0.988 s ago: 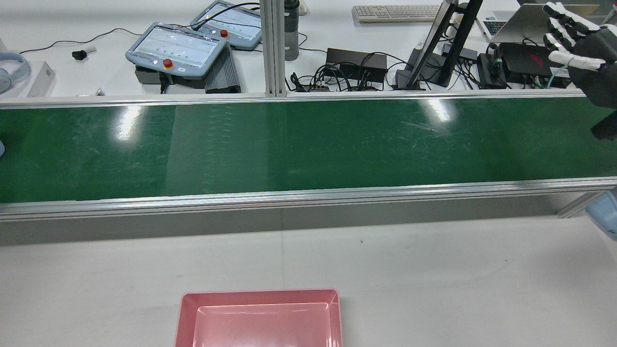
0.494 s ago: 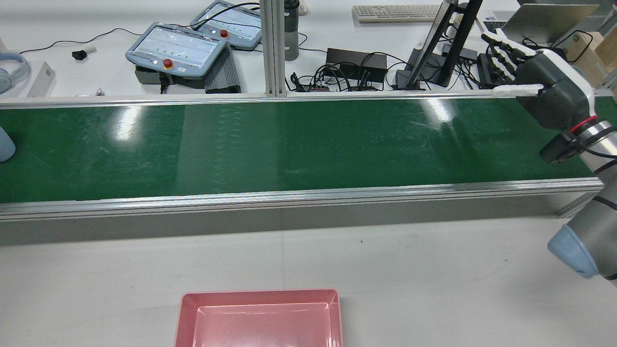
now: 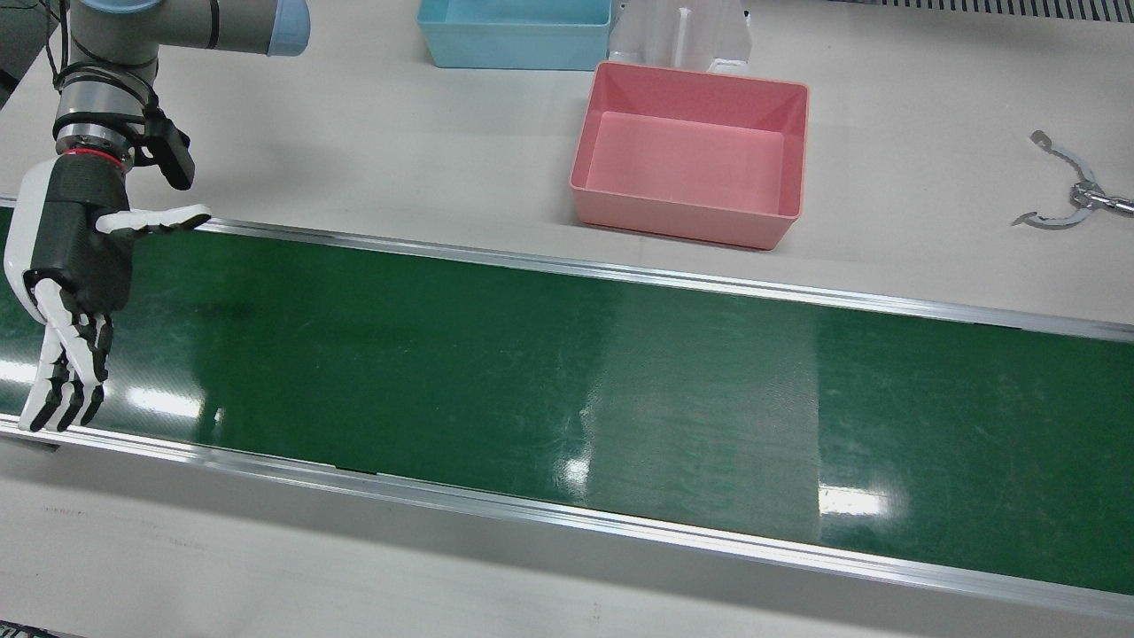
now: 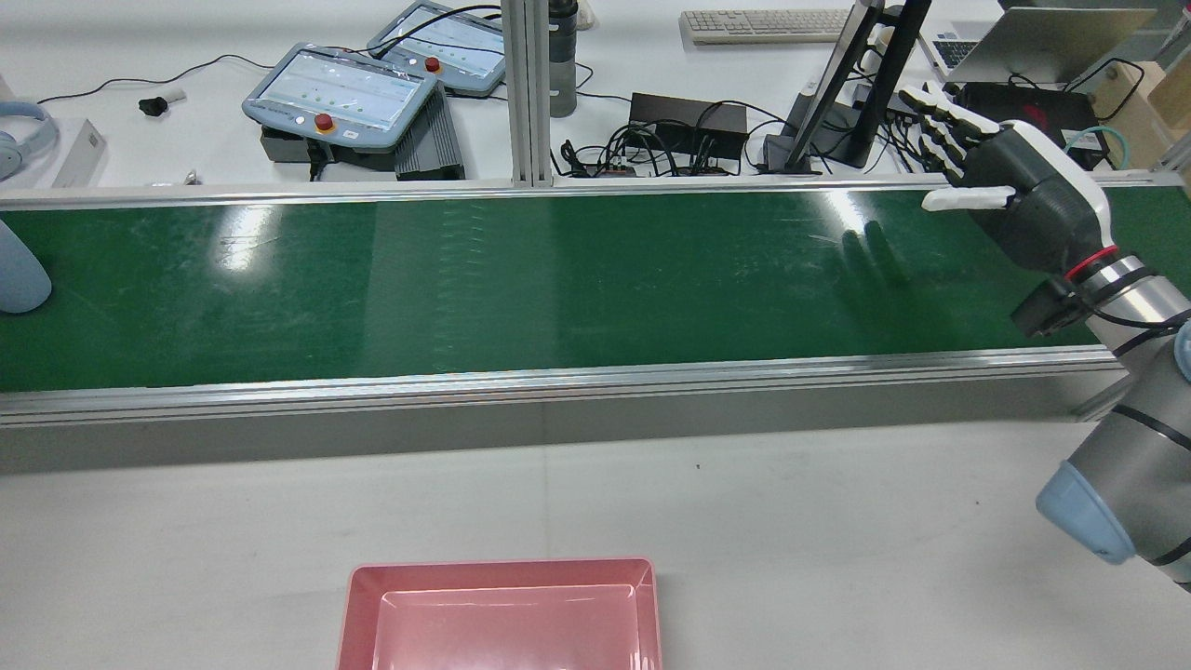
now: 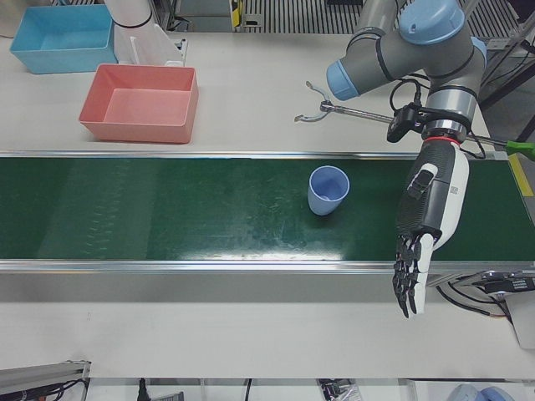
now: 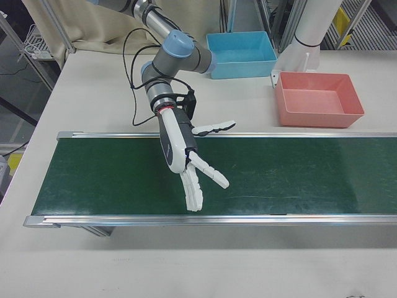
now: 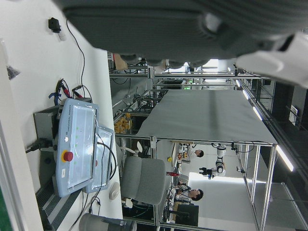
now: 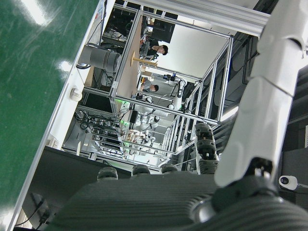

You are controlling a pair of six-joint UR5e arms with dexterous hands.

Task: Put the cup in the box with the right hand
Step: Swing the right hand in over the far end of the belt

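Fingers [image 6: 197,183] of right hand [image 6: 180,146] spread, well apart from cup [image 5: 328,190]

My right hand [image 3: 75,257] hangs over my right end of the long green conveyor belt [image 3: 532,372], fingers reaching toward its far edge. My left hand [image 5: 430,209] hangs over the belt's left end, fingertips past the far rail. The light blue plastic cup [image 5: 328,190] stands on the belt to the right of my left hand, near it but apart. On the table on my side of the belt, near its middle, sits the pink rectangular plastic box [image 3: 682,217]. The blue plastic box [image 3: 514,55] lies closer to me and to the right of the pink one. The curved metal tool [image 3: 1072,190] lies on the table well off to my left.
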